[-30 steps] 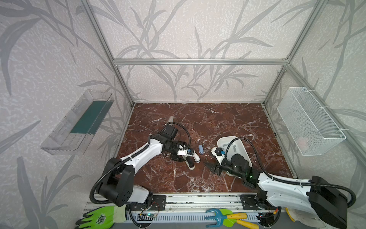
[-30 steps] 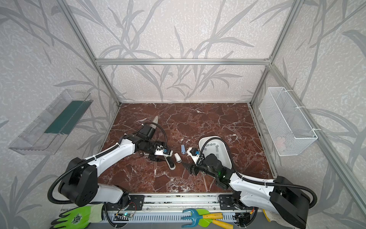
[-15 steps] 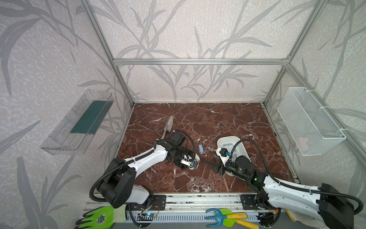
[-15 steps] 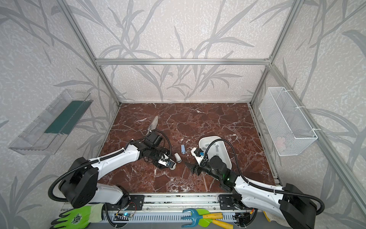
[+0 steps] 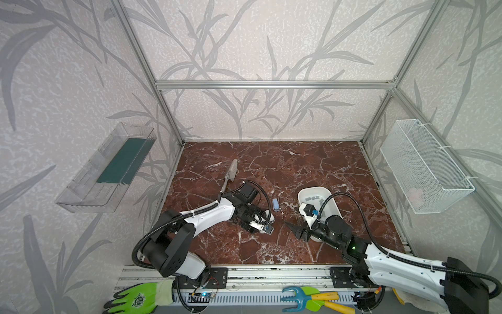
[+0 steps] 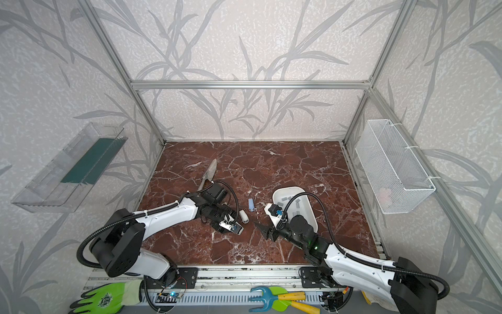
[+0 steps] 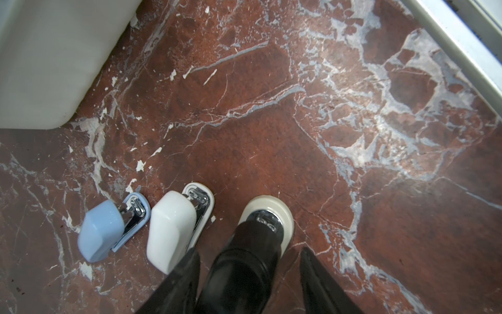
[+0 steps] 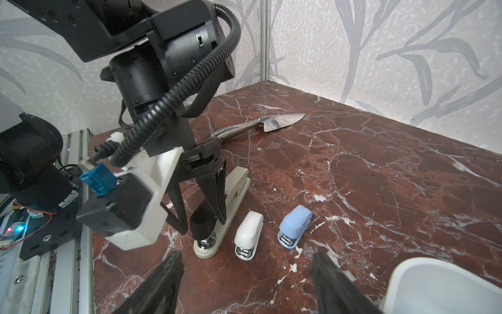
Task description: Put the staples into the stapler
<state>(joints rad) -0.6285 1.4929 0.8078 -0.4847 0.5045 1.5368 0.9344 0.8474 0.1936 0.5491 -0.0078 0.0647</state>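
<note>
Left gripper [image 7: 249, 248], jaws spread, astride black top of beige-and-black stapler [image 7: 284, 225]; not clamped.
Right gripper [image 8: 245, 255] spread wide, empty, above marble table [image 5: 298, 168]. Staples [image 5: 311, 199] loose in white tray [image 5: 315, 187], apart from stapler. White mini stapler [image 7: 171, 225], blue mini stapler [image 7: 100, 233] just beside.

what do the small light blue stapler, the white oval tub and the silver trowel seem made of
Small light blue stapler: probably a moulded plastic shell, smooth and matte, with shiny chrome-like metal at its nose.
White oval tub: likely plastic; smooth, softly glossy, rounded rim.
Silver trowel: polished metal, perhaps steel; its blade mirrors the surroundings.
</note>
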